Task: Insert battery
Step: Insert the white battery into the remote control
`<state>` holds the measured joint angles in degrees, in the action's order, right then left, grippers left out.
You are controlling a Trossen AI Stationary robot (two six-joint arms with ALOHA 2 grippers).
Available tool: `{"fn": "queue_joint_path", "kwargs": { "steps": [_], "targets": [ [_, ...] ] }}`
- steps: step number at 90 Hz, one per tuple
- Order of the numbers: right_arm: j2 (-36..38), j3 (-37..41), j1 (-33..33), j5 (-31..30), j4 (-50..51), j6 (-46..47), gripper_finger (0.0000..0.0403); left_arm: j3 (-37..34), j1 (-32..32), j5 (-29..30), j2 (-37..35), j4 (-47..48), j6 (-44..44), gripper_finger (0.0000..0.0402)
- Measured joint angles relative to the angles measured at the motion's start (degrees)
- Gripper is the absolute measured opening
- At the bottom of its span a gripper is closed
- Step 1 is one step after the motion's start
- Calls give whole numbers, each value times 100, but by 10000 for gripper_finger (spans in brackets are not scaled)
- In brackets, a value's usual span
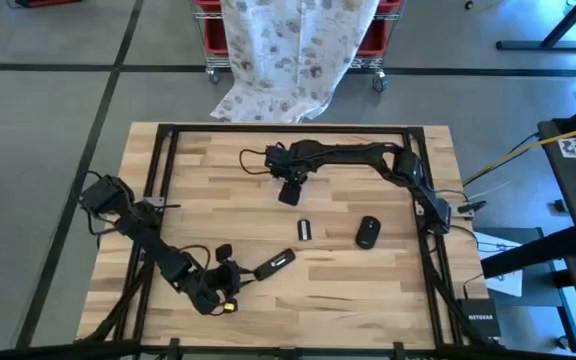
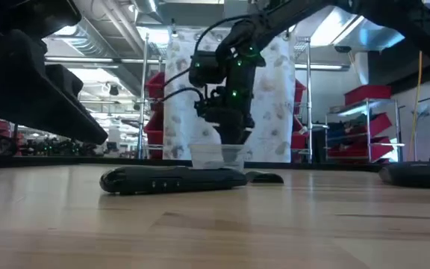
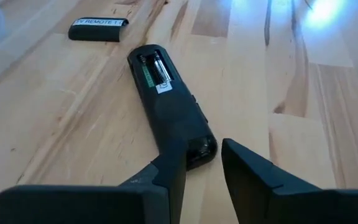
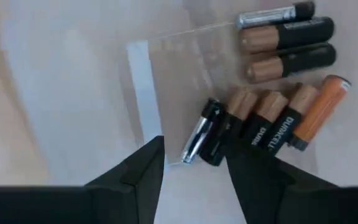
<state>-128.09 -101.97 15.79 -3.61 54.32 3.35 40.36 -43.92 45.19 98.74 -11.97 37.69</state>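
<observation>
A black remote (image 3: 166, 106) lies flat on the wooden table, its open battery bay (image 3: 154, 65) facing up. Its loose cover (image 3: 98, 29) lies farther off. My left gripper (image 3: 202, 149) is open and low at the remote's near end. My right gripper (image 4: 191, 149) is open and points down into a clear plastic container (image 4: 166, 81) holding several batteries (image 4: 278, 43). A silver-and-black battery (image 4: 201, 134) lies between its fingertips. In the high view the right gripper (image 1: 290, 192) is at the table's far middle and the left gripper (image 1: 236, 272) near the front. My left gripper has one finger (image 3: 169, 165) overlapping the remote's near end (image 3: 197, 146), coming in low along the remote; I cannot tell whether it touches. My right gripper's fingers stand on either side of the silver-and-black battery; whether they touch it cannot be told.
A black mouse (image 1: 368, 232) sits right of the cover (image 1: 305, 229). A black metal frame (image 1: 168, 130) runs around the table's edges. A patterned cloth (image 1: 288, 50) hangs beyond the far edge.
</observation>
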Motion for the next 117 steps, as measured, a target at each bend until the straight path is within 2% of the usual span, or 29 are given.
{"fn": "queue_joint_path", "kwargs": {
  "steps": [22, 42, 48, 68, 88, 104, 117],
  "targets": [
    [-1, 306, 209, -113, -227, 182, 156, 0, 0, 0, 0, -9, 6, 86],
    [-104, 337, 306, 67, -427, 112, 150, 0, 0, -2, 0, -46, -7, 86],
    [-137, 335, 304, 64, -437, 53, 131, 0, 2, 0, 0, -45, -11, 86],
    [-240, 314, 232, 33, -651, -312, 25, 0, -35, -2, 0, -49, 0, 86],
    [78, 367, 26, -71, -587, -531, 24, 2, -70, 1, -1, -24, 74, 86],
    [618, 346, -68, 170, -756, -625, 24, 2, -70, 0, -1, 55, 122, 86],
    [752, 354, -79, 192, -725, -627, 24, 0, -70, 2, -2, 86, 210, 86]
  ]
}}
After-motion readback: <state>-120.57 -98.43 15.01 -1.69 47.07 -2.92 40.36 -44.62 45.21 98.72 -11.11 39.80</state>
